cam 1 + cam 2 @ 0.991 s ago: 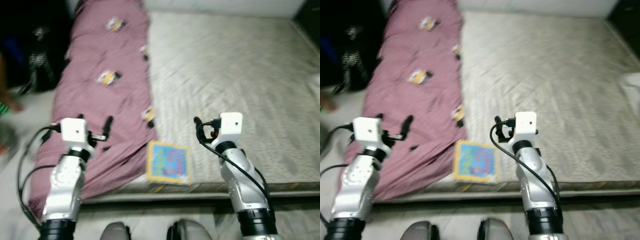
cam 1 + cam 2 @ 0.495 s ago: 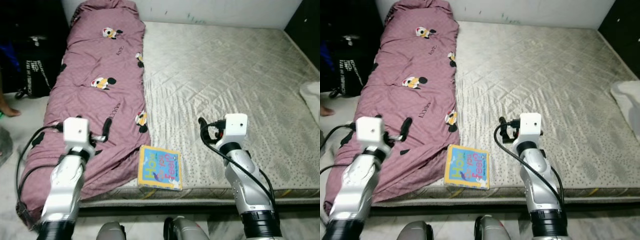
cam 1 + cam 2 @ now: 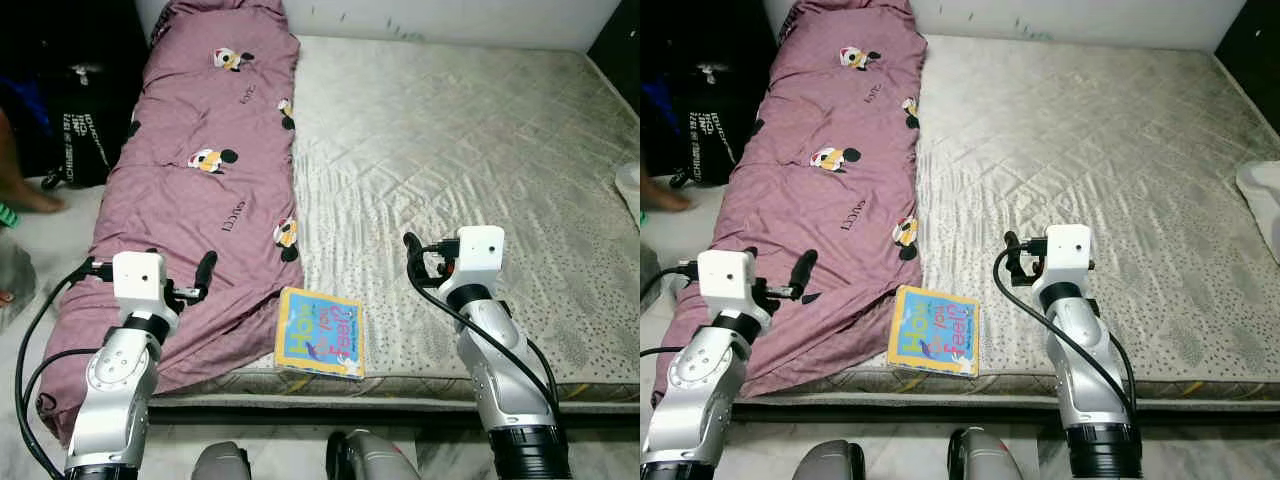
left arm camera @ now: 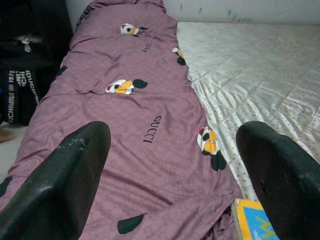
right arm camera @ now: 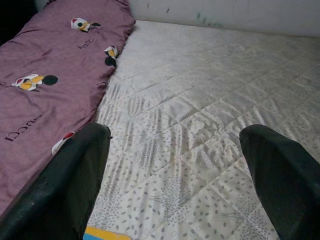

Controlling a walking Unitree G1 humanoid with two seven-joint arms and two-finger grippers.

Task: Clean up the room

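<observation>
A purple blanket printed with cartoon mice lies along the left side of a bare quilted mattress. A colourful children's book rests flat at the mattress's front edge, just right of the blanket's lower corner. My left gripper is held open over the blanket's near end, with nothing between its fingers. My right gripper is open too, hovering over the bare mattress to the right of the book.
A black bag stands on the floor left of the bed, and a person's foot is beside it. Something white lies at the mattress's right edge. A pale wall runs behind the bed.
The view has steadied from a blur and shifted a little. Both arms hold about the same pose with open fingers. Book and blanket lie as before.
</observation>
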